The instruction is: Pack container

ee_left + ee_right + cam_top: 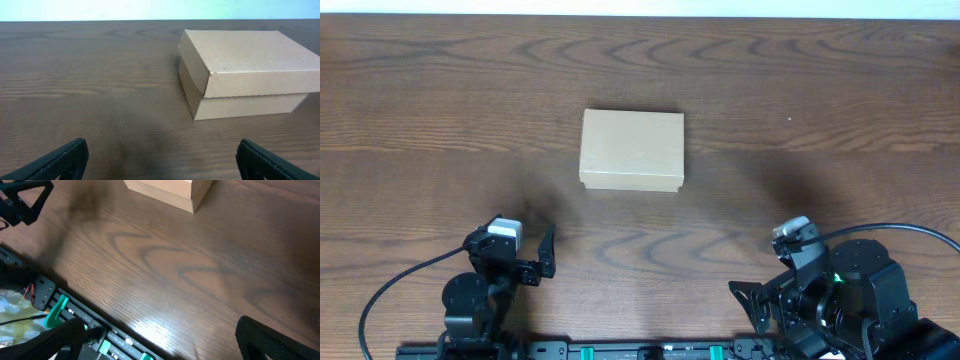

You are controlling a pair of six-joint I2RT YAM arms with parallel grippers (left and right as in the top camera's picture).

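A dark wood-grain bench [820, 80] fills the scene, with a pale strip of wall along its far edge. The left end effector [161, 161] stands wide open, its two black fingers [60, 162] showing at the bottom corners of its own wrist view, holding nothing and touching nothing. The right end effector [162, 340] is also spread wide, its dark fingertips [265, 337] low in the frame above the wood, and it grips nothing. Both arms sit drawn back at the near edge of the bench. From overhead, the left arm [485, 290] is at the lower left and points roughly forward toward the far side. The right arm [845, 295] is at the lower right and is turned toward the left, so its wrist camera looks across the bench and takes in the other arm's black fingers at its upper left corner. The container [632, 150], a tan cardboard box with its flap lid down, rests flat near the middle of the bench, slightly left of centre and well apart from both end effectors. It lies ahead of the left one and a little to its right, and only a corner of it shows at the top of the right wrist view. A black cable [405, 285] curves away from the left arm, another [895, 228] loops over the right arm, and a mounting rail with green clips [60, 307] runs along the near edge.
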